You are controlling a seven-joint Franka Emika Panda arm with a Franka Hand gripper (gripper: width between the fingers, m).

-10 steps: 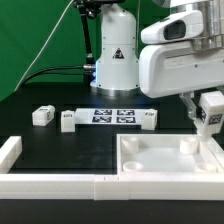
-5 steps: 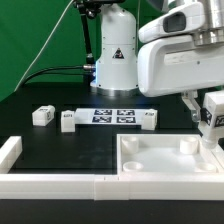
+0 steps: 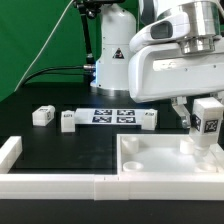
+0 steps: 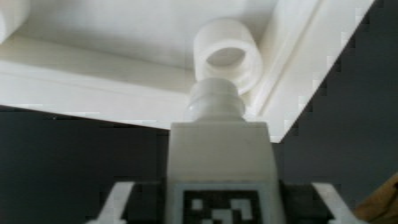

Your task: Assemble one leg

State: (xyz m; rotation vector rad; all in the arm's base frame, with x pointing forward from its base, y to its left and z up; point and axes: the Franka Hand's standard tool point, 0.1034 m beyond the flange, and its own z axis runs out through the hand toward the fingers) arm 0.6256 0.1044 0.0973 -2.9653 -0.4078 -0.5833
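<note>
Gripper (image 3: 198,114) is clamped on the leg (image 3: 208,124), fingers snug against its sides. It holds the leg upright over the front corner of the white tray part (image 3: 150,162), on the exterior view's right. The leg's tag faces the cam: b/w square pattern, no readable txt. In the wrist view the leg's peg (image 4: 212,100) points at the corner hole (image 4: 226,56) (can't tell if they're touching). On the black table (image 3: 60,145) lie the first spare leg (image 3: 42,116) and second spare leg (image 3: 68,121). Then comes the marker board (image 3: 112,116), then the third spare leg (image 3: 148,120). Arm base (image 3: 117,70) has a warning-triangle sticker (image 3: 117,57).
</note>
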